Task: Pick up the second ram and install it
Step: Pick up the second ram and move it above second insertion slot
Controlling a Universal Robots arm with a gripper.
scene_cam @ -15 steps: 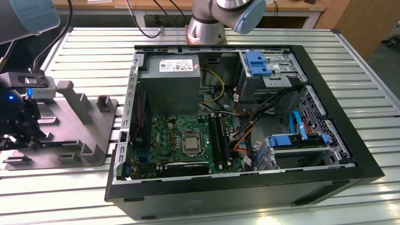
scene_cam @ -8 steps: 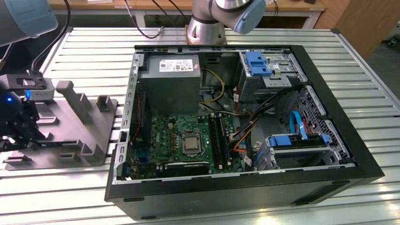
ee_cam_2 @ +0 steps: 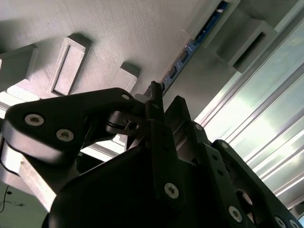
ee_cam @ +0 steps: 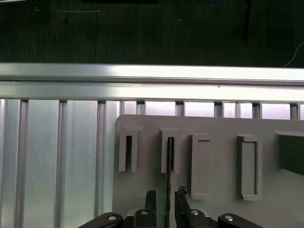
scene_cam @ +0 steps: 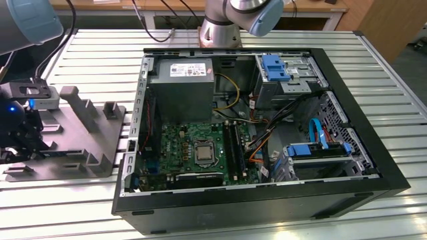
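1. The slatted metal worktop (scene_cam: 100, 45) carries everything, and the arm's base (scene_cam: 220, 30) stands at its far edge.
2. An open black computer case (scene_cam: 393, 180) lies on the exterior view's right. Inside it are a grey power-supply box (scene_cam: 180, 90) and a green motherboard (scene_cam: 193, 145).
3. A grey plastic fixture (scene_cam: 87, 140) sits just beside the case on the exterior view's left. It has upright posts and narrow slotted holders.
4. The hand (scene_cam: 27, 147) hangs low over the fixture's outer end, away from the case.
5. The second ram (ee_cam: 168, 161) stands on edge in one slotted holder of the fixture. It appears as a thin dark strip in the first wrist view and as a bluish-green board edge (ee_cam_2: 190, 47) in the second wrist view.
6. The hand is released. In the first wrist view its fingers (ee_cam: 151, 199) straddle the near end of the second ram, with a slim gap on each side.
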